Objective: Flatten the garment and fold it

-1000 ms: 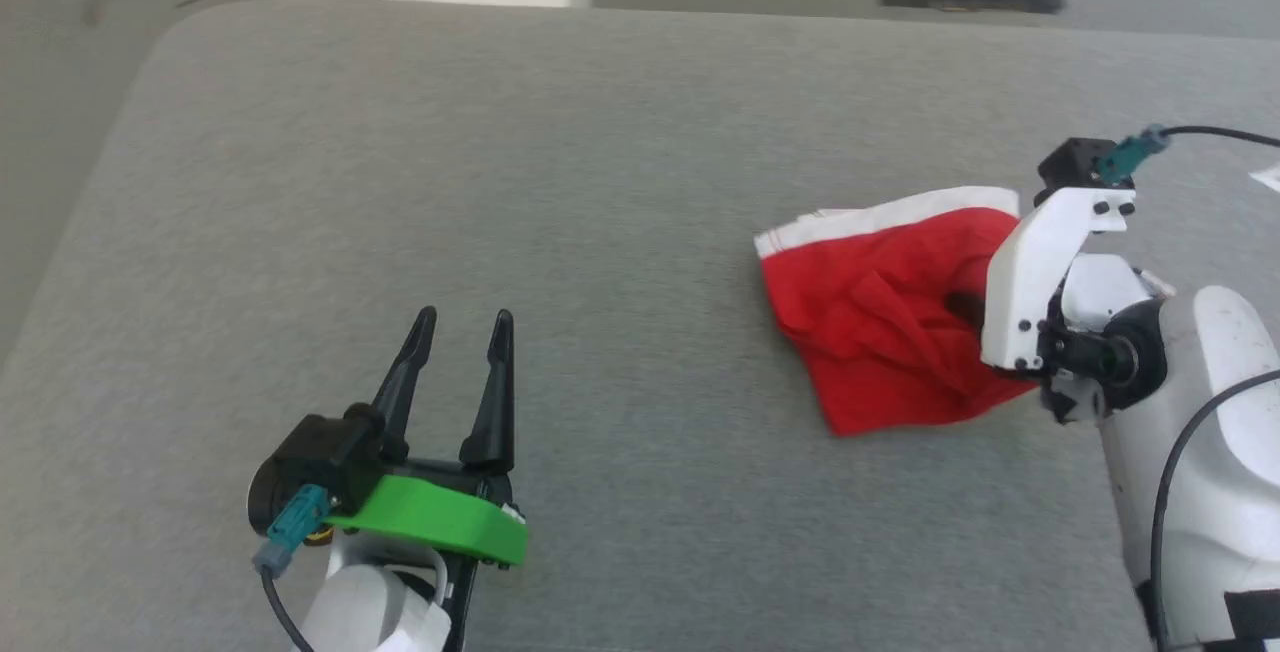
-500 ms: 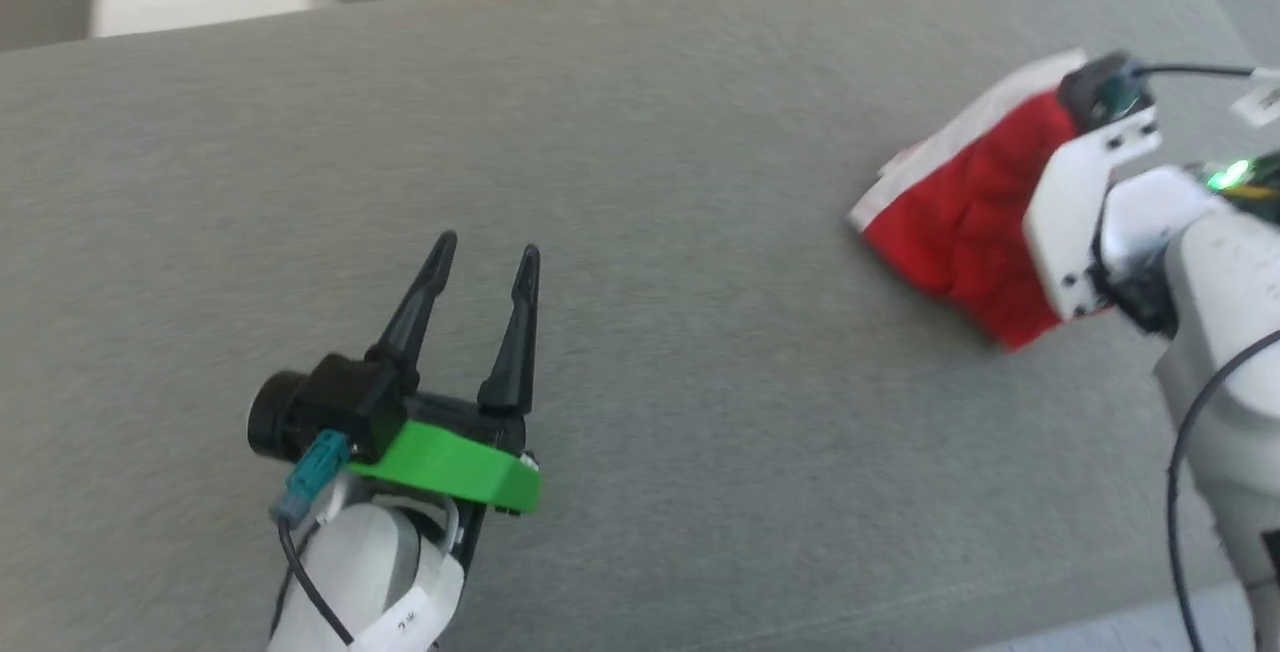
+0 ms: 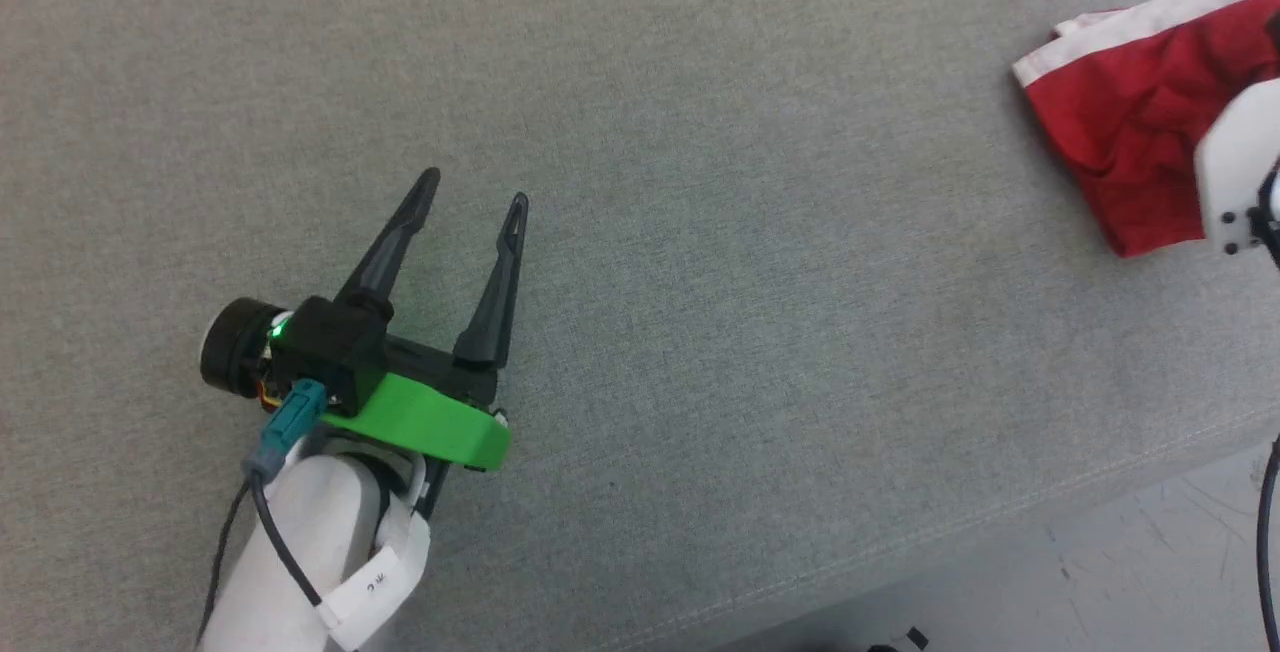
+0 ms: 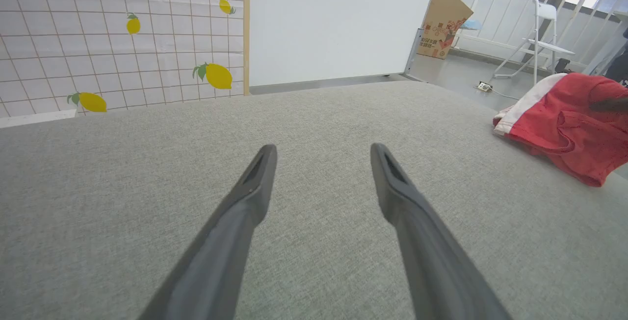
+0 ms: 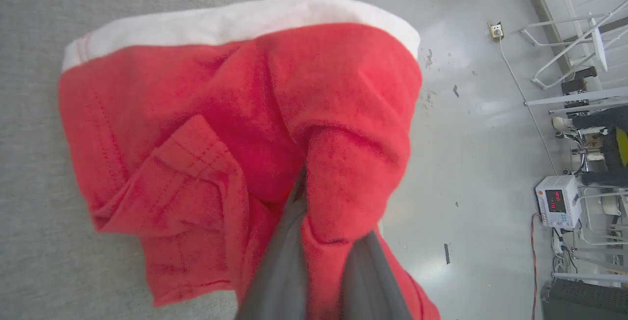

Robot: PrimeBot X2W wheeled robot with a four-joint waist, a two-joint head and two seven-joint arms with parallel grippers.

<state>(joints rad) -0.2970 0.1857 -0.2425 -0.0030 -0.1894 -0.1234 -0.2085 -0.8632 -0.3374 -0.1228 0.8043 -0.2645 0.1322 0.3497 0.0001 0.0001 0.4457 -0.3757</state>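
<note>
Well, against a second ago the whole head view has swung, so my camera moved rather than the things: the grey table's (image 3: 700, 232) far edge is gone from sight and its near edge now shows, with floor beyond it. My right gripper (image 5: 314, 222) is still clamped on the garment (image 5: 196, 138), both fingers pressed together with red cloth bunched over their tips. My left gripper (image 3: 475, 185) stays spread wide and holds nothing, hovering over bare table well apart from the cloth.

Counting: one garment (image 3: 1130, 132), crumpled, red with a white band, at the table's right edge; the right wrist view shows floor past its far side, though I cannot tell whether it overhangs. Two grippers, two dark fingers each. One table. Beyond the table's far side: four lemon stickers (image 4: 216, 75), one cardboard box (image 4: 444, 28), one white chair (image 4: 544, 40).
</note>
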